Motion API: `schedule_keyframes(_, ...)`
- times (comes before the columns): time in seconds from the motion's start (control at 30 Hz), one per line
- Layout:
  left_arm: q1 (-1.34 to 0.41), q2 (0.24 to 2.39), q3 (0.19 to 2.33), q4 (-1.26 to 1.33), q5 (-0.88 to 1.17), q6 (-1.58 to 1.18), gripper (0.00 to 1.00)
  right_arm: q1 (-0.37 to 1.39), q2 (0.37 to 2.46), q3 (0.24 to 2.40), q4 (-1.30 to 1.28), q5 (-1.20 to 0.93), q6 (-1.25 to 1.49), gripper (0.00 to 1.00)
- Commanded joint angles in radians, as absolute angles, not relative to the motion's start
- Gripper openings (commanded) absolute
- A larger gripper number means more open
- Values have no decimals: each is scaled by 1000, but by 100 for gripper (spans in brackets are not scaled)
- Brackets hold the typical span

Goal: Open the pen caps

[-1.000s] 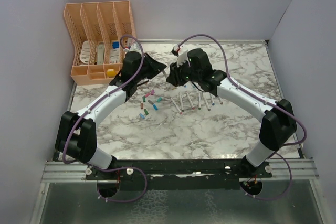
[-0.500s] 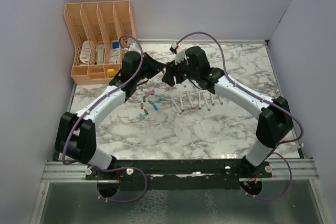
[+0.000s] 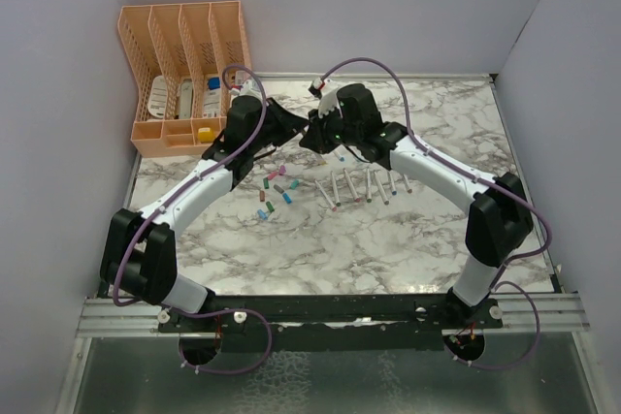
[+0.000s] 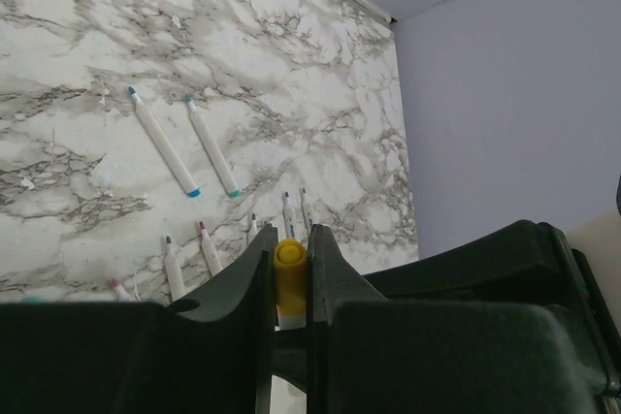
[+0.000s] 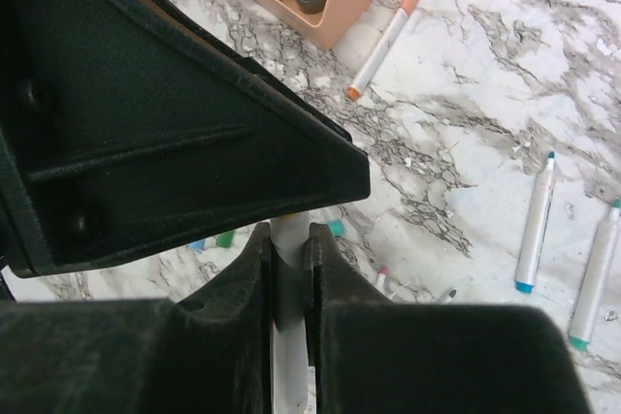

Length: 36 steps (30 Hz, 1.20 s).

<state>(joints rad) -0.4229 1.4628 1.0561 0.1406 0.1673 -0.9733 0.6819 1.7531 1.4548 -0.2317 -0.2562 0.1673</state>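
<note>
My left gripper (image 3: 294, 131) is shut on the yellow cap (image 4: 289, 269) of a pen, held above the table. My right gripper (image 3: 316, 135) faces it tip to tip and is shut on the same pen's white barrel (image 5: 289, 239). In the right wrist view the left gripper's black body (image 5: 146, 94) hides the capped end. Several loose pen caps (image 3: 275, 193), pink, green and blue, lie on the marble below the left arm. A green one (image 5: 225, 238) and a teal one (image 5: 335, 228) show in the right wrist view.
A row of uncapped white pens (image 3: 364, 184) lies right of the caps. Two blue-tipped pens (image 4: 163, 143) lie further back, and an orange-capped pen (image 5: 383, 41) lies beside the orange organizer (image 3: 184, 75) at the back left. Walls close the table's sides.
My right gripper has moved left to meet the left gripper and now grips the pen barrel. The left arm has barely moved.
</note>
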Motion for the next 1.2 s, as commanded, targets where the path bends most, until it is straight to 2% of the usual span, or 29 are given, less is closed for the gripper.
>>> schedule_keyframes(0.0, -406, 1449, 1065, 117, 124, -952, 0, 690, 1721, 1429, -225, -261, 166, 1)
schedule_keyframes(0.33, -289, 1613, 1314, 70, 93, -922, 0, 690, 1518, 1104, -199, -246, 226, 1)
schedule_keyframes(0.5, -283, 1623, 1333, 50, 123, -905, 0, 689, 1473, 1075, -224, -118, 212, 1)
schedule_keyframes(0.6, -286, 1572, 1258, 28, 182, -882, 0, 658, 1545, 1157, -275, 45, 181, 1)
schedule_keyframes(0.67, -293, 1522, 1193, -21, 206, -845, 0, 602, 1638, 1279, -343, 83, 173, 1)
schedule_keyframes(0.9, -303, 1271, 918, -196, 163, -742, 0, 453, 1898, 1539, -352, 67, 118, 1)
schedule_keyframes(1.17, -307, 1122, 797, -315, 104, -714, 0, 390, 2132, 1733, -398, 67, 71, 1)
